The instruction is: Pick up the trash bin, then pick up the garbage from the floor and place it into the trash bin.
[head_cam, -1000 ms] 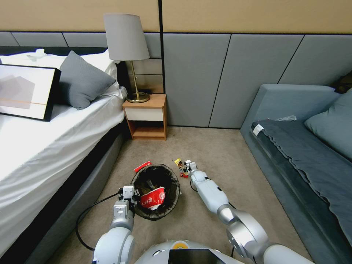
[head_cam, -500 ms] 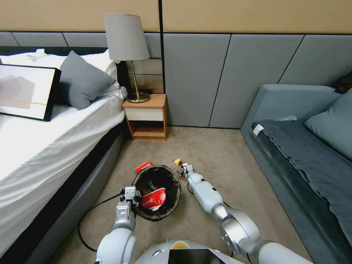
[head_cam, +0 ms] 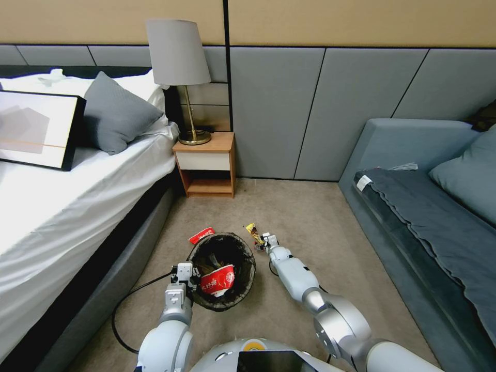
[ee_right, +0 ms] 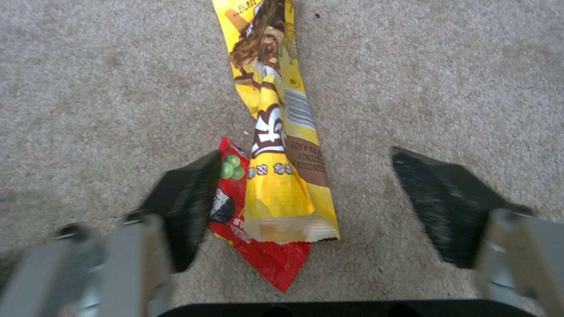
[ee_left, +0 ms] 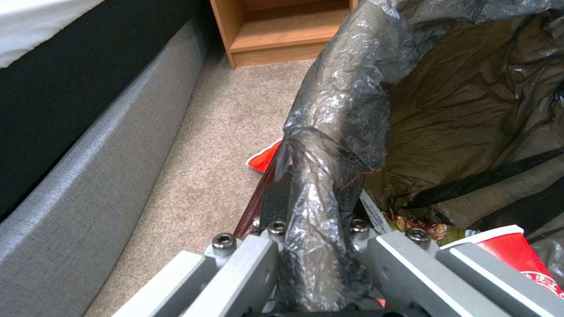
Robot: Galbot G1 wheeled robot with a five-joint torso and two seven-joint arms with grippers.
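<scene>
Left gripper (ee_left: 314, 246) clamps trash bin (head_cam: 223, 248) rim; red cup (head_cam: 217, 280) already inside. Right gripper (ee_right: 306, 202) open, straddling yellow wrapper (ee_right: 276, 132) and red wrapper (ee_right: 258, 246) on carpet (ee_right: 117, 88). Both still to bin.

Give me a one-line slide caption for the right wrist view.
Open right gripper low over the carpet, fingers straddling a yellow wrapper lying over a red wrapper.
</scene>
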